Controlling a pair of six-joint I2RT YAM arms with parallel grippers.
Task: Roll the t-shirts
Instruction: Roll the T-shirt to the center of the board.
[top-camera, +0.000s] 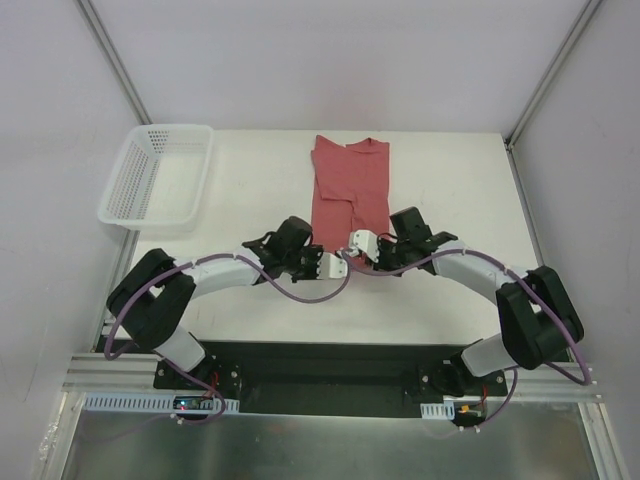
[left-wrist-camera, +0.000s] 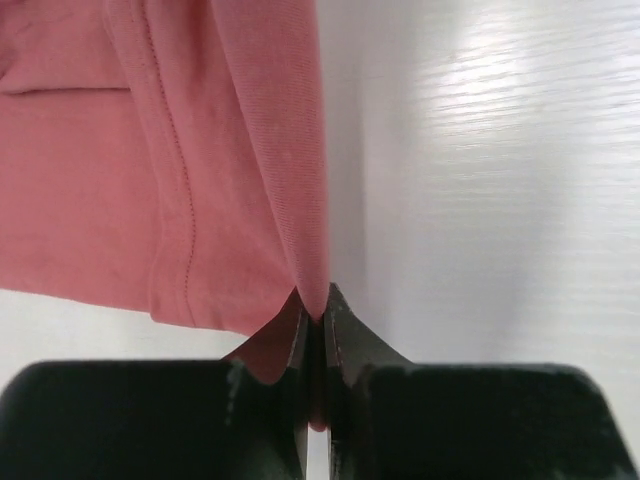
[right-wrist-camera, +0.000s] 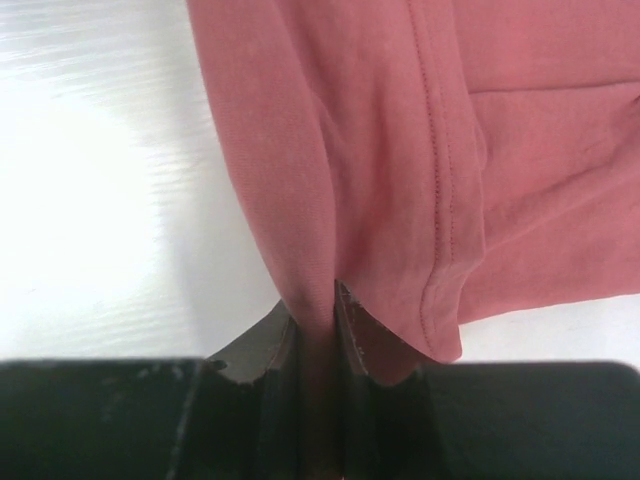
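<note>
A salmon-red t-shirt (top-camera: 350, 185), folded into a narrow strip, lies on the white table (top-camera: 250, 190) running from the far edge toward the arms. My two grippers meet at its near end. The left gripper (top-camera: 322, 250) is shut on the fabric's near left edge. In the left wrist view the cloth (left-wrist-camera: 150, 150) is pinched between the black fingers of this gripper (left-wrist-camera: 317, 305). On the near right edge my right gripper (top-camera: 375, 243) is shut too. In its wrist view a fold of t-shirt (right-wrist-camera: 400, 130) runs down between the jaws of the gripper (right-wrist-camera: 318, 300). A stitched hem shows in both wrist views.
A white perforated plastic basket (top-camera: 203, 175) stands at the far left corner of the table, partly over the table's left edge. Grey walls and metal frame posts close off the back and both sides.
</note>
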